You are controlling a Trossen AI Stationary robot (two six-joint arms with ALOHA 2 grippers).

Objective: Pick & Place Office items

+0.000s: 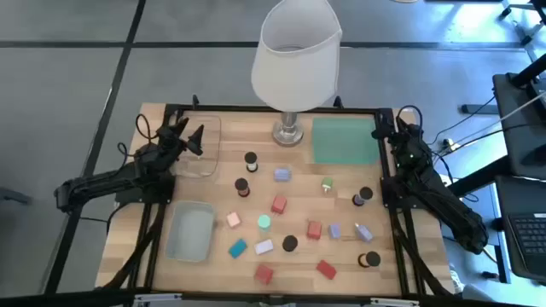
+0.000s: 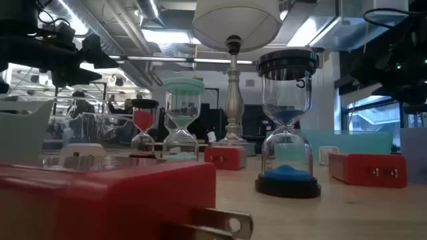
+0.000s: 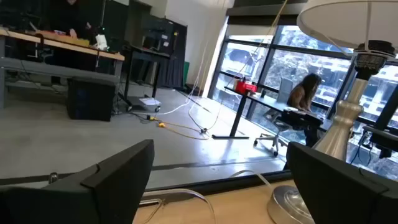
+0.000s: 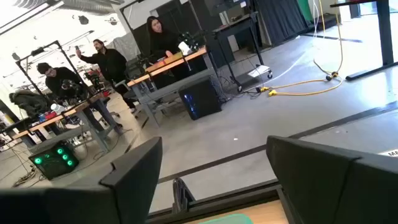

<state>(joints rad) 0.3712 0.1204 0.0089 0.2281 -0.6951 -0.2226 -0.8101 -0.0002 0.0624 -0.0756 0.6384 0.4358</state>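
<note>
On the wooden table (image 1: 299,283), office items: we see them scattered in the middle, between both arms.
Blocks: we count four red (image 1: 279,205), four lavender (image 1: 282,175), one pink (image 1: 233,220), one teal (image 1: 237,248); small, boxy, matte.
Round caps: five black (image 1: 251,159), one mint (image 1: 264,222); the low view shows them as tops of glass hourglasses.
Left gripper (image 1: 192,136): above the clear tray (image 1: 205,166), fingers wide apart, holding nothing.
Right gripper (image 1: 397,136): beside the green mat (image 1: 341,141), fingers apart, holding nothing.
Others: one grey-blue bin (image 1: 170,243), one lamp (image 1: 294,55) with white shade and metal base.
</note>
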